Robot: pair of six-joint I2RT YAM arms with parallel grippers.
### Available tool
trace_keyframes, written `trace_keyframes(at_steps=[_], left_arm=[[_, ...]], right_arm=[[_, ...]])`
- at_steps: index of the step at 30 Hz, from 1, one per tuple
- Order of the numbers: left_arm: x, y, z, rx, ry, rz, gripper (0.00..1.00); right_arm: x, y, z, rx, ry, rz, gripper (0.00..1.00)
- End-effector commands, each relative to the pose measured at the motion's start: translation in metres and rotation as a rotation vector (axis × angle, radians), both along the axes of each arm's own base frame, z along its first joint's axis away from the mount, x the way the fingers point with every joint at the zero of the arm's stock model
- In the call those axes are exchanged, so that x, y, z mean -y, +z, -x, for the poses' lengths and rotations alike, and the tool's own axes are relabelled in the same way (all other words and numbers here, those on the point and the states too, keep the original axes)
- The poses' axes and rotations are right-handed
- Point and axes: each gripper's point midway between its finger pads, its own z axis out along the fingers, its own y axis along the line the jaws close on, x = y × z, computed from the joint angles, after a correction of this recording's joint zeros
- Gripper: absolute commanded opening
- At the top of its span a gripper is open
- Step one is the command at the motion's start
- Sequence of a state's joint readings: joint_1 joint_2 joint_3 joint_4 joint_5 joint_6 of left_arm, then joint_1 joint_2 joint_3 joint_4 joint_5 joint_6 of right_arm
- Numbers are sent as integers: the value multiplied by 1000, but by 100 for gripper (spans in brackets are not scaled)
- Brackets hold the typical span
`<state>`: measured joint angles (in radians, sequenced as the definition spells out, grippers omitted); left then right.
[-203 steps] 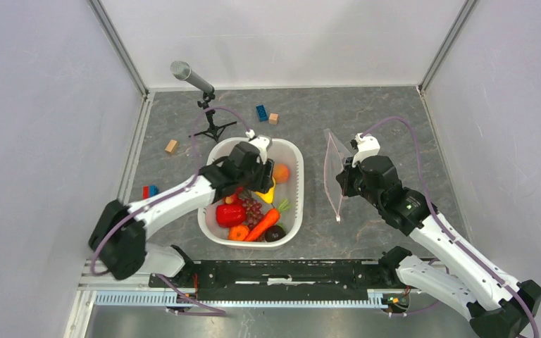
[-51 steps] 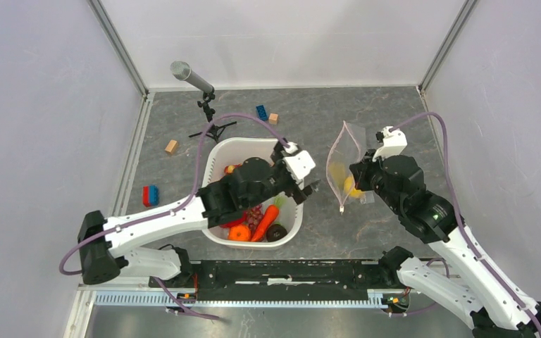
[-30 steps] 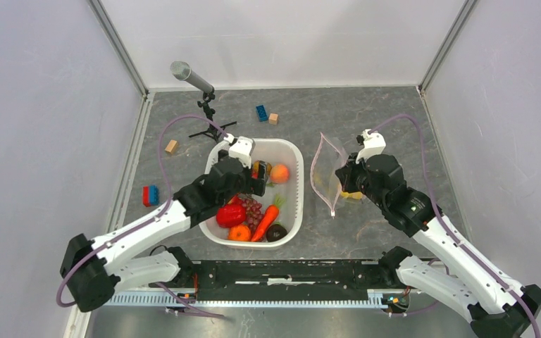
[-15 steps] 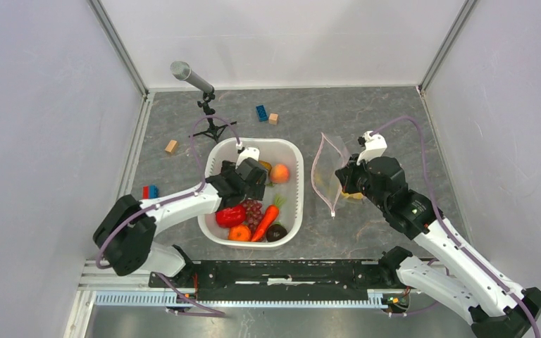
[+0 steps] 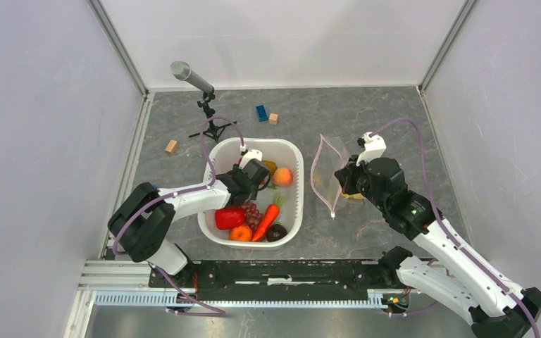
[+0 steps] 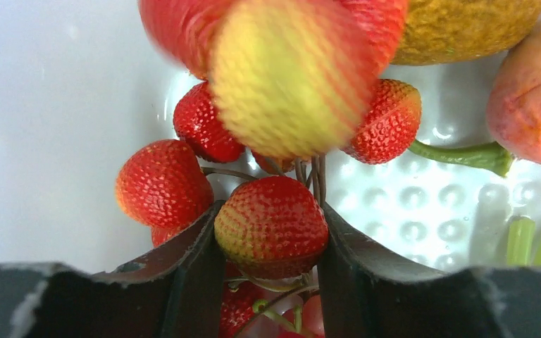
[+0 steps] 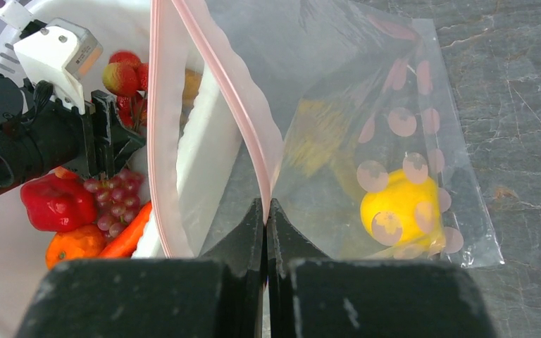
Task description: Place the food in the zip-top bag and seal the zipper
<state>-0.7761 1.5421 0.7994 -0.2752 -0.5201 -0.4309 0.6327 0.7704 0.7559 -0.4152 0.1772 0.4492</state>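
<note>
My left gripper (image 5: 262, 176) is down in the white basin (image 5: 296, 205), shut on a red strawberry (image 6: 271, 227) of a stemmed bunch. Around it lie a red pepper (image 5: 229, 216), purple grapes (image 5: 252, 209), a carrot (image 5: 266, 222), an orange (image 5: 239, 232) and a peach (image 5: 282, 176). My right gripper (image 5: 343, 179) is shut on the pink zipper strip (image 7: 222, 88) of the zip-top bag (image 5: 327, 169), holding its mouth open toward the basin. A yellow fruit (image 7: 394, 208) lies inside the bag.
A microphone on a small tripod (image 5: 196, 81) stands behind the basin. A blue block (image 5: 261, 112) and a wooden block (image 5: 273, 118) lie at the back, another wooden block (image 5: 171, 146) at the left. Grey walls close in both sides.
My left gripper came back from the bag's mouth to the basin, sank lower and closed on the strawberry. My right gripper keeps holding the bag open, almost still.
</note>
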Motion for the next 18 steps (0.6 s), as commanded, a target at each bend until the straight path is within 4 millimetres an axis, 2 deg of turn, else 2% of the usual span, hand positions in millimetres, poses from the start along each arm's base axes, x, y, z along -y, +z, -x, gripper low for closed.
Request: trace_keyframes(at_steps=[1,5,8,13,18], left_arm=[[11,16,-9,46,17,69,33],[12,42,-11,99,3,109,31],[15,75,-13,168,-24,164,26],[19,135,-8,274,-88,274,24],[23,168,5,304,-156,360,23]], right_arm=[[-2,11,-1,40,1,-37,0],[-2,11,-1,41,1,-40,0],[-2,11,-1,42,1,-37,0],[-3,10,-2,40,2,-41,0],[-5,10,-2,40,6,-48,0]])
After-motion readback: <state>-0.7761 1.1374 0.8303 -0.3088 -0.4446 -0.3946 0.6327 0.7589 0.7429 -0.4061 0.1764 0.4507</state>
